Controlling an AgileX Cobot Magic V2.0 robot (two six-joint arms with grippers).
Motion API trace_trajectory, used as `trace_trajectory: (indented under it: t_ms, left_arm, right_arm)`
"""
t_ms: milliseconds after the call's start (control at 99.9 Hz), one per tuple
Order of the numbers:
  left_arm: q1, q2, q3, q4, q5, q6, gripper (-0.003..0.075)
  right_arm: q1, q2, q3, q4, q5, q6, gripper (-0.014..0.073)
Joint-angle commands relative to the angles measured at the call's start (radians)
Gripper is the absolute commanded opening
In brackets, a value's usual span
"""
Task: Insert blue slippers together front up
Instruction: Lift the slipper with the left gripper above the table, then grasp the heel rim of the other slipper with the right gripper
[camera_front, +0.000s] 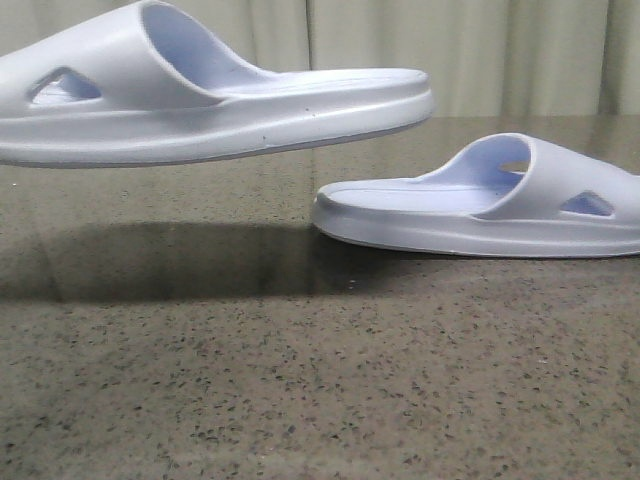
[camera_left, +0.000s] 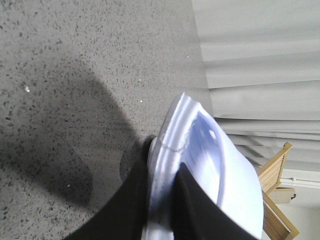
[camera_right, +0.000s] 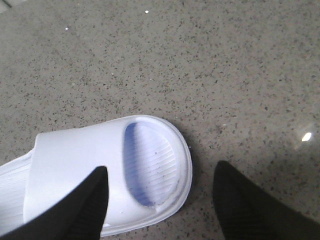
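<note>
a pale blue foam slipper (camera_front: 200, 95) hangs clear above a speckled stone table (camera_front: 300, 380), heel end pointing right, its dark shadow (camera_front: 170, 262) pooled below, while the second slipper (camera_front: 490, 200) lies flat on the table to the right, heel end pointing left toward the first; the two do not touch. the front view shows neither gripper. only the left wrist view shows what holds the raised slipper (camera_left: 200, 165): the left gripper (camera_left: 162, 210), its black fingers (camera_left: 127, 205) clamped on the thick sole edge, with a curtain and a wooden frame (camera_left: 275, 185) beyond the table edge. only the right wrist view shows the right gripper (camera_right: 157, 200) above the resting slipper (camera_right: 100, 170), jaws wide apart, one finger (camera_right: 82, 205) over the strap and the other finger (camera_right: 250, 210) over bare table beside the toe end; whether either touches anything cannot be told. that view also bares the ribbed footbed through the toe opening and the rounded, raised rim. in the front view each slipper shows a wide smooth strap, a triangular side cut-out and a thick moulded sole. open tabletop spreads in front of both slippers and under the raised one; the resting slipper's toe end runs to the right border of the front view. pleated curtains (camera_front: 480, 50) close off the far side.
</note>
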Motion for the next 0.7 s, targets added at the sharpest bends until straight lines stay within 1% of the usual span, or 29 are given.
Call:
trace_trajectory:
  t_ms: [0,340,691]
  left_arm:
    - [0.001,0.002,-0.025,-0.055,0.018,0.004,0.0016]
    - [0.001,0.002,-0.025,-0.055,0.018,0.004,0.0016]
    - [0.001,0.002,-0.025,-0.055,0.018,0.005,0.0016]
  right_arm:
    - [-0.001,0.024,-0.034,0.025,-0.091,0.0,0.0383]
    - [-0.001,0.122,-0.034,0.029,-0.151,0.0,0.0383]
    - [-0.001,0.217,-0.034,0.05,-0.177,0.0,0.0383]
